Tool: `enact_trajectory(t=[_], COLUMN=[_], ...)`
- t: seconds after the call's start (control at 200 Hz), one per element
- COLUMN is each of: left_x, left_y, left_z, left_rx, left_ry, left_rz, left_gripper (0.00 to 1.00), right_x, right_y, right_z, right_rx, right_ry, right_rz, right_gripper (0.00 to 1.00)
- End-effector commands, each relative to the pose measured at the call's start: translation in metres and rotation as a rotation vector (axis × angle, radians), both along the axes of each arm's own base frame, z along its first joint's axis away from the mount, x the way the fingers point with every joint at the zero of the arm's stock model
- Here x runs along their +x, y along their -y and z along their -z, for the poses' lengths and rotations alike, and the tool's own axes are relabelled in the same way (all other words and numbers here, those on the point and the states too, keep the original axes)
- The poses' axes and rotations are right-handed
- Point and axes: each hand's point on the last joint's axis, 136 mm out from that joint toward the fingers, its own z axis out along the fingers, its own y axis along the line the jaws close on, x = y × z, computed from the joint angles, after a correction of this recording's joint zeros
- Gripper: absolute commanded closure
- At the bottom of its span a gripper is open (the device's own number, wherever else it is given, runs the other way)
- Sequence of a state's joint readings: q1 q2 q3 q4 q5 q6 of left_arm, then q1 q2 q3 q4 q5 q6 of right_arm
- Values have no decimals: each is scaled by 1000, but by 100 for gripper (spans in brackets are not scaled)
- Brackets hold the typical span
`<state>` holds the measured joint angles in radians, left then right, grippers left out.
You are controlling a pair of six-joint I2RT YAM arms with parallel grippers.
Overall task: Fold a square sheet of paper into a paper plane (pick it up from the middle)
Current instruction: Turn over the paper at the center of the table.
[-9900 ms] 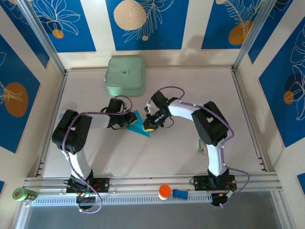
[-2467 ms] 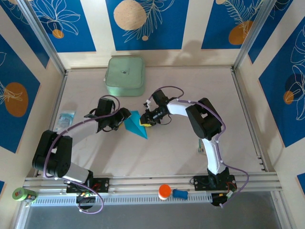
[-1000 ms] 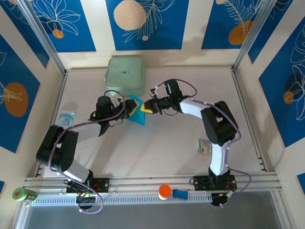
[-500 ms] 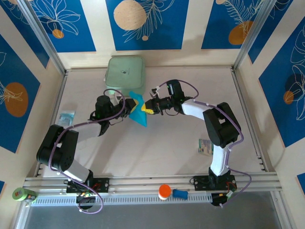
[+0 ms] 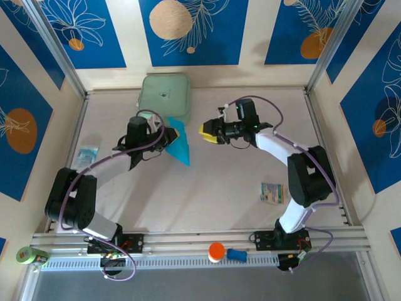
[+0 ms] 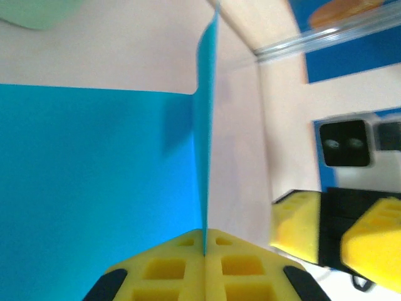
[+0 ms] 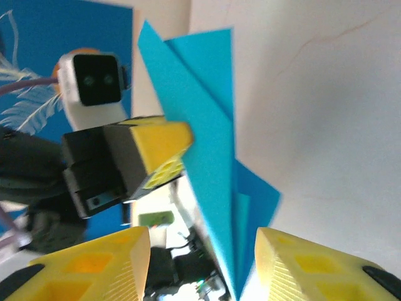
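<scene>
The left gripper (image 5: pixel 164 139) is clamped tight on the cyan paper plane (image 5: pixel 180 146), just in front of the pale green box (image 5: pixel 165 100). The right gripper (image 5: pixel 207 131) sits beside it with its jaws parted (clear of the paper).

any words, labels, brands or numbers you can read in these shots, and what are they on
No text is legible in any view.
Right printed packet: print too small to read.
Left printed packet: too small and blurred to read.
Pale green box: small dark mark on the lid, illegible.
Paper plane: plain, no print.
</scene>
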<state>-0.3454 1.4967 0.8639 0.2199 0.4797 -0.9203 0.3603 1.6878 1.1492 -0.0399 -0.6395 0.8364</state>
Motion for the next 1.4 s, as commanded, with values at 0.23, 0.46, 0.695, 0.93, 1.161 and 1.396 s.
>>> enact_trajectory(t=[0.23, 0.46, 0.695, 0.93, 1.161, 1.396], left_x=[-24, -17, -4, 1, -5, -10], left_y=[-92, -112, -85, -56, -48, -38], left_z=[20, 24, 53, 92, 112, 132], left_rx=[892, 1321, 1529, 1645, 1682, 1674], left_ry=[-147, -219, -245, -257, -286, -317], left_rz=[-12, -37, 20, 90, 67, 79], left_gripper=[91, 91, 92, 92, 91, 86], right_x=[3, 3, 1, -5, -9, -7], right_y=[71, 89, 110, 127, 126, 116], right_z=[40, 41, 39, 45, 54, 61], right_rx=[-470, -533, -580, -578, -558, -522], right_ry=[118, 158, 175, 140, 90, 57], right_rz=[196, 270, 351, 403, 393, 361], right_gripper=[47, 40, 38, 38, 39, 41])
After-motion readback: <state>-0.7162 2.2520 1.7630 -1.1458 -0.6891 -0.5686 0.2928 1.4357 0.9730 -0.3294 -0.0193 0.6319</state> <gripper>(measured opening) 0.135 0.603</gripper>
